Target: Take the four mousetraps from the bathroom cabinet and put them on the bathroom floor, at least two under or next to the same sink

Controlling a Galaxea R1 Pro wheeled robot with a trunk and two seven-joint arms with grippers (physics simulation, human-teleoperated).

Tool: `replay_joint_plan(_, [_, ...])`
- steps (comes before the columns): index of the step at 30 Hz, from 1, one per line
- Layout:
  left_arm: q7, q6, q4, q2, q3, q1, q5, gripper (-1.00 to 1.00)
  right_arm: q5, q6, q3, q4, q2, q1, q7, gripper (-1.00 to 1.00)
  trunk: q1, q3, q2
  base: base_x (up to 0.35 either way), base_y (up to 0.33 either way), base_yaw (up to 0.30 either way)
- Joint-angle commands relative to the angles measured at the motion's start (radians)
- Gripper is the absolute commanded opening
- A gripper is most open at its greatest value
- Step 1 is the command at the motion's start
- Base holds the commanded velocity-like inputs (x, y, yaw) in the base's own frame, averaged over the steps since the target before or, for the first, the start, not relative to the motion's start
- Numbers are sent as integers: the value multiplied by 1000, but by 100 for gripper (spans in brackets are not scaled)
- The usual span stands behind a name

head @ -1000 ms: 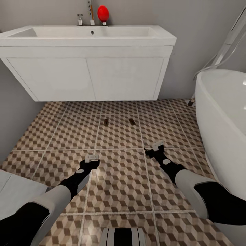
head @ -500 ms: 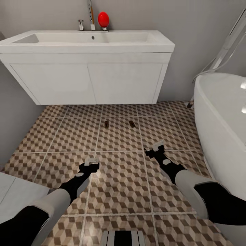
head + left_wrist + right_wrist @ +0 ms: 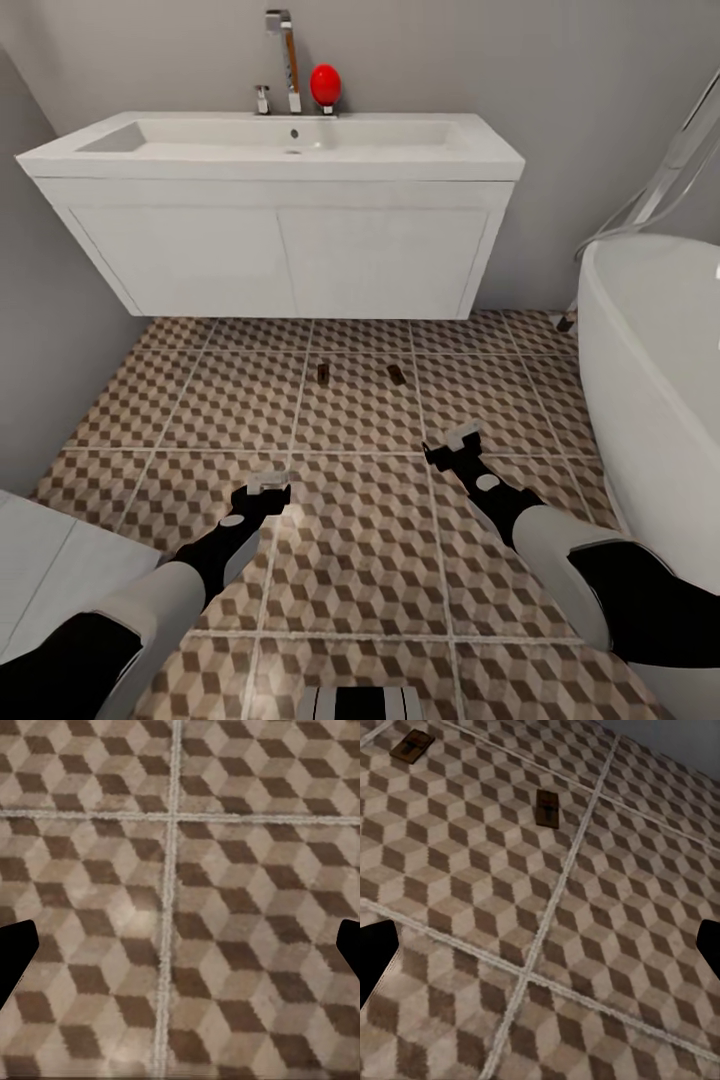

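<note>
Two mousetraps (image 3: 323,373) (image 3: 396,374) already lie on the bathroom floor (image 3: 350,540) just in front of the bathroom sink (image 3: 280,190), so you've got two left to fetch. Both tools are spread with nothing in them: left tool (image 3: 265,489), right tool (image 3: 452,445). Steer the base wide of the bathtub (image 3: 650,380) when you turn for the cabinet. Your right wrist view picks up both traps' wire bars (image 3: 547,808) (image 3: 412,746); from the head they're just dark specks.

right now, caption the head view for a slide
Two mousetraps on bathroom floor before the sink, both grippers open.
</note>
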Motion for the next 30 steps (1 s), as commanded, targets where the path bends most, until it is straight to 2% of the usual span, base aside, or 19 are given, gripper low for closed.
replay_joint_plan(1, [5, -4, 1, 0, -9, 1, 8, 100, 3, -2, 5, 1, 0, 0, -5, 100, -4, 4, 7, 0, 0, 121])
replay_joint_plan(17, [5, -4, 13, 0, -9, 21, 8, 100, 3, -3, 3, 1, -3, 41, -7, 100, -65, 76, 119, 0, 0, 125])
replay_joint_plan(22, [5, -4, 13, -1, -9, 23, 8, 100, 1, -4, 2, 1, -25, 45, -7, 100, -85, 99, 154, 0, 0, 137])
replay_joint_plan(25, [4, -4, 13, -1, -9, 26, 8, 100, -15, -4, 0, -1, -37, 45, -8, 100, -96, 112, 175, 0, 0, 140])
replay_joint_plan(30, [4, -4, 13, -1, -10, 27, 8, 100, -92, -3, 0, -2, -43, 46, -7, 100, -115, 135, 210, 0, 0, 139])
